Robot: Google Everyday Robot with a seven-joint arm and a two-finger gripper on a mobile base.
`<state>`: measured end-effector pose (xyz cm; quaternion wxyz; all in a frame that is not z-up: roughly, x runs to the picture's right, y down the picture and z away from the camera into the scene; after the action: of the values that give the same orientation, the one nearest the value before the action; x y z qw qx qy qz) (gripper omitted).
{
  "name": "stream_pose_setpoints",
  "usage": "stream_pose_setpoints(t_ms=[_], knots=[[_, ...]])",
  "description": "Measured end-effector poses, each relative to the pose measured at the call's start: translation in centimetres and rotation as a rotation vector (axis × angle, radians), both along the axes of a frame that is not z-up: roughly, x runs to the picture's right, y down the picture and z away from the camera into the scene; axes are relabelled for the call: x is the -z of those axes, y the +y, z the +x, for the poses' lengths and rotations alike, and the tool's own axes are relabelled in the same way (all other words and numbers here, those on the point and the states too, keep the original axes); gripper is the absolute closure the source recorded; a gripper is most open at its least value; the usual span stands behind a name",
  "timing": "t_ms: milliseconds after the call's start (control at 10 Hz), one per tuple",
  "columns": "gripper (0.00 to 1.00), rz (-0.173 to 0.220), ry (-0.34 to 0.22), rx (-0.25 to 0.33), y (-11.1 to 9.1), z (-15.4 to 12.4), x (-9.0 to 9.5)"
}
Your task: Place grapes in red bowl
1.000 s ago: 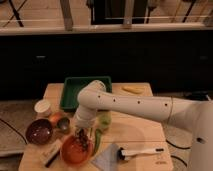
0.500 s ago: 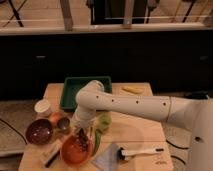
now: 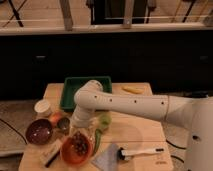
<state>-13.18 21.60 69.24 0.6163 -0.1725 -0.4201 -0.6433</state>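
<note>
Grapes (image 3: 80,144): lying as a dark, clustered bunch inside the red bowl, toward its back half, directly under the claw.
Red bowl (image 3: 69,154): sitting on the front left part of the wooden table (image 3: 142,127), with its bright rim showing on the near side.
Gripper (image 3: 81,133): hanging straight down over the red bowl, some way above the grapes. The claw is wide open, and it is not gripping the bunch.
Arm (image 3: 130,104): reaching in from the right as a white link, bending at an elbow in front of the tray and dropping to the bowl.
Green item (image 3: 104,121): standing just right of the wrist, with a long green piece (image 3: 97,141) lying beside the bowl's right edge.
Small round tin (image 3: 63,124): sitting just behind and left of the red bowl.
Orange fruit (image 3: 55,118): resting between the tin and the white cup.
Dark maroon bowl (image 3: 39,132): sitting left of the red bowl, apart from it.
White cup (image 3: 43,107): standing behind the maroon bowl, near the left edge.
Green tray (image 3: 72,90): lying at the back of the table, partly covered by the elbow.
Yellow item (image 3: 133,90): lying at the back right, well apart.
Brush (image 3: 137,152): lying along the front edge, with its dark head touching a grey cloth (image 3: 106,161).
</note>
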Motion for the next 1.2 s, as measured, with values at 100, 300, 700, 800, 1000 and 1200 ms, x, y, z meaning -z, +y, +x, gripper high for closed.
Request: stream_pose_setpoints(t_ms=[100, 300, 700, 800, 1000, 1200], knots=[[0.20, -0.001, 0.000, 0.002, -0.03, -0.06, -0.04], [0.20, -0.002, -0.003, 0.006, -0.06, -0.20, -0.10], [0.20, 0.007, -0.011, 0.004, -0.03, -0.22, -0.19], [0.20, 0.015, -0.013, 0.000, -0.10, -0.18, -0.16], [0.20, 0.023, -0.016, 0.000, -0.19, -0.21, -0.13], [0.20, 0.030, -0.021, 0.000, -0.27, -0.29, -0.08]])
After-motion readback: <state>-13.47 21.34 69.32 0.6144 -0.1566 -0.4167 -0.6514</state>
